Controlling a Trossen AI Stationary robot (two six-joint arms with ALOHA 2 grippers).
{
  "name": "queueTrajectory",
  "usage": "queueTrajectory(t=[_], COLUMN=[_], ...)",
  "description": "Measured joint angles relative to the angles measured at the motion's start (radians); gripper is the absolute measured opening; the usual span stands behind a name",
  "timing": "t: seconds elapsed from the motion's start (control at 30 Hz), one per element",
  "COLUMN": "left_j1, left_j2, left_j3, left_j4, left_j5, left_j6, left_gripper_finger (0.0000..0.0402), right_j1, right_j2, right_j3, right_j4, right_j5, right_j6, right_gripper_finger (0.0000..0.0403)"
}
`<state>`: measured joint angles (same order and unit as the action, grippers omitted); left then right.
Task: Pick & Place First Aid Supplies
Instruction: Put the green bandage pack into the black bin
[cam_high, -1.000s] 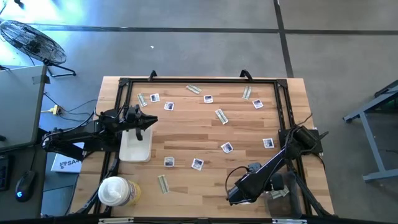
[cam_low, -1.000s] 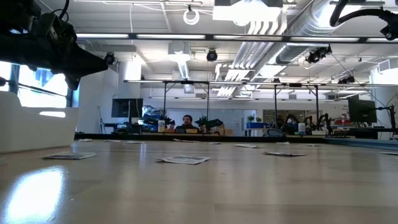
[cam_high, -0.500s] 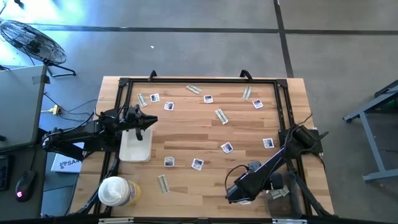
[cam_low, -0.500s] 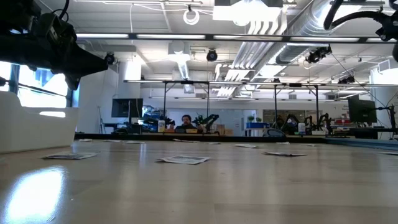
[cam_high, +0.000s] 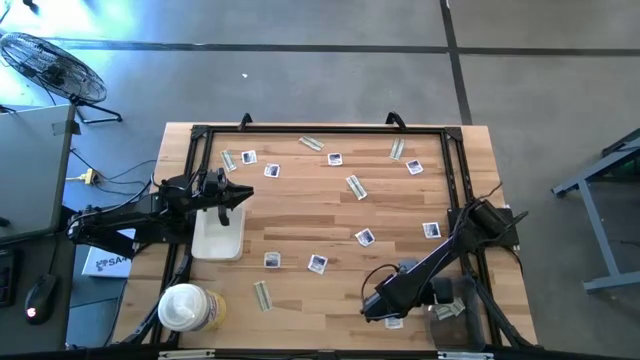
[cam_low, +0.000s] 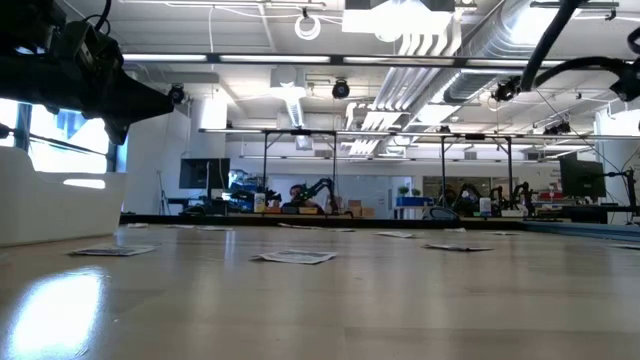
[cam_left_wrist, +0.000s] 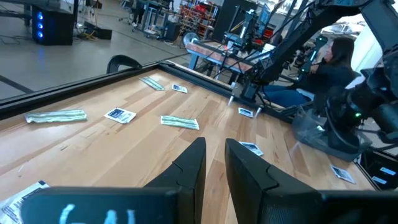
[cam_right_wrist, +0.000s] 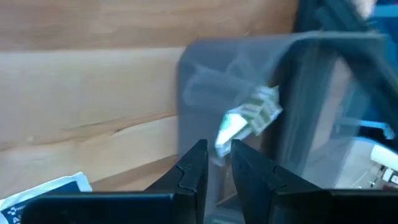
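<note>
**High view:** the left gripper hangs over the 12 o'clock end of the white tray at the table's 9 o'clock side, unmoved over the last second. The square white packets and grey-green strips lie scattered across the wood, none in the tray. The white-lidded tub sits at 7 o'clock. The right gripper, low at 5 o'clock, has dipped slightly beside a packet at the table edge.

**Low view:** packets lie flat on the boards and the tray wall stands at 9 o'clock. A dark cable of the right arm now swings in at 1 o'clock, confirming that arm is moving.

**Left wrist view:** the left gripper's fingers are slightly parted and empty, with strips and packets ahead.

**Right wrist view:** one crumpled strip sits just past the right gripper, inside a translucent grey bin. I cannot tell whether it is grasped.

My judgement is that the right arm is working on this strip, and the grey bin is already in use for strips.
</note>
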<state>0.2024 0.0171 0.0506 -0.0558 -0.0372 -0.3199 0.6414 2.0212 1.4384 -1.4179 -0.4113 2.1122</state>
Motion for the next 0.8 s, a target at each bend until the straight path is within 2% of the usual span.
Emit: queueTrajectory(t=[0.27, 0.63, 0.8], left_j1=[0.000, 0.000, 0.000], left_j2=[0.000, 0.000, 0.000], left_j3=[0.000, 0.000, 0.000], left_j4=[0.000, 0.000, 0.000], left_j5=[0.000, 0.000, 0.000], left_j6=[0.000, 0.000, 0.000], left_gripper_finger=[0.0060, 0.0060, 0.0060], right_j1=[0.000, 0.004, 0.008], right_j2=[-0.001, -0.041, -0.057], right_j3=[0.010, 0.006, 0.006], right_j4=[-0.026, -0.046, -0.048], right_j5=[0.000, 0.000, 0.001], right_j6=[-0.003, 0.013, 0.023], right_gripper_finger=[0.0060, 0.0006, 0.0002])
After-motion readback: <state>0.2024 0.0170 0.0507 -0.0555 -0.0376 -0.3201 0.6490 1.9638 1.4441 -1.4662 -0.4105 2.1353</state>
